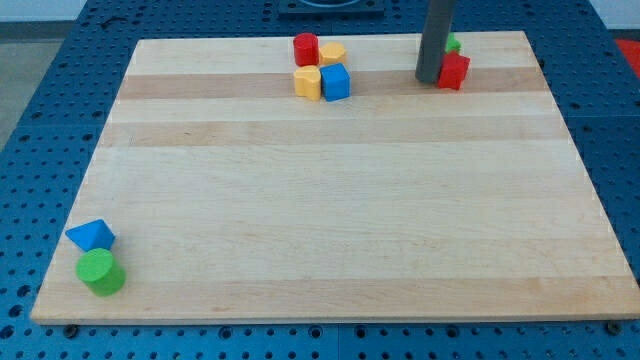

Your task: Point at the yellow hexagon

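Two yellow blocks sit near the view's top centre. The lower one (pixel 308 82) looks like a heart. It stands against a blue cube (pixel 336 81) on its right. The upper yellow block (pixel 332 52) has faceted sides and looks like the hexagon. It sits beside a red cylinder (pixel 305 48). My tip (pixel 428 82) rests on the board far to the right of these, just left of a red block (pixel 454 71). It is about a fifth of the board's width from the yellow hexagon.
A green block (pixel 454 44) sits behind the red block, partly hidden by the rod. A blue triangular block (pixel 91 236) and a green cylinder (pixel 100 272) sit together at the bottom left corner of the wooden board (pixel 330 200).
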Available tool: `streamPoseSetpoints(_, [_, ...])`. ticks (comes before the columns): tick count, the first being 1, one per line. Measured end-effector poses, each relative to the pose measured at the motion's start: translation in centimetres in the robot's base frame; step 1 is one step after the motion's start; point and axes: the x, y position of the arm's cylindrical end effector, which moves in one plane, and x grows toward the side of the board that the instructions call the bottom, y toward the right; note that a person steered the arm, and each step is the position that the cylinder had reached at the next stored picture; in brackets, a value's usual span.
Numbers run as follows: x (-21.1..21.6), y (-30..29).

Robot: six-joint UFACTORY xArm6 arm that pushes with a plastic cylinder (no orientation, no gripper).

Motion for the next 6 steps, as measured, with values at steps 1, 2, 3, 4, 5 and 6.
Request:
streamPoseSetpoints(1, [0.0, -1.0])
streamPoseSetpoints(2, [-1.2, -2.7])
streamPoseSetpoints(3, [-4.0, -3.2])
streamPoseSetpoints(4, [-6.3, -5.2])
streamPoseSetpoints(5, [-6.3, -8.6])
streamPoseSetpoints(6, [-4.0, -10.7])
